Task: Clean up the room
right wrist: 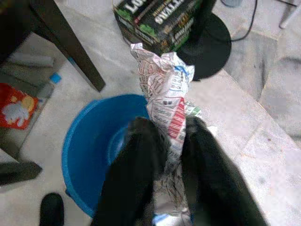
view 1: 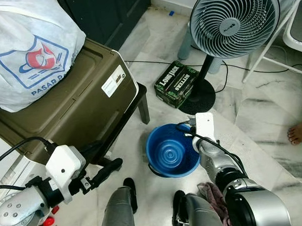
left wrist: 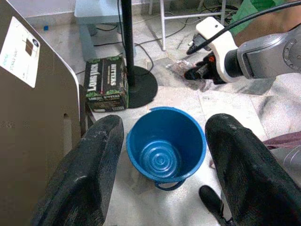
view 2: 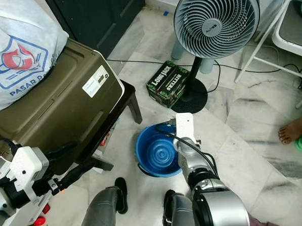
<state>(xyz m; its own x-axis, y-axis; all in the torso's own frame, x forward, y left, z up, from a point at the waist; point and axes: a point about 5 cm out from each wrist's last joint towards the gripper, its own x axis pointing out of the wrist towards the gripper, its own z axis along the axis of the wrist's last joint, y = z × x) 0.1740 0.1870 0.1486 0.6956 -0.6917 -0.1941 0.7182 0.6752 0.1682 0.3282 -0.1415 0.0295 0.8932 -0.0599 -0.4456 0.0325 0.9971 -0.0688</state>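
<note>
A blue bucket stands empty on the marble floor in front of me. My right gripper is shut on a crumpled printed wrapper, white with red and green, and holds it just above the bucket's right rim. The right arm's white wrist reaches over that rim. My left gripper is open and holds nothing; it hovers high to the left of the bucket, beside the olive bin.
An olive bin with a white shopping bag sits on a dark low table at left. A standing fan and a green-black box are behind the bucket. A person's foot is at right. A pink cloth lies near me.
</note>
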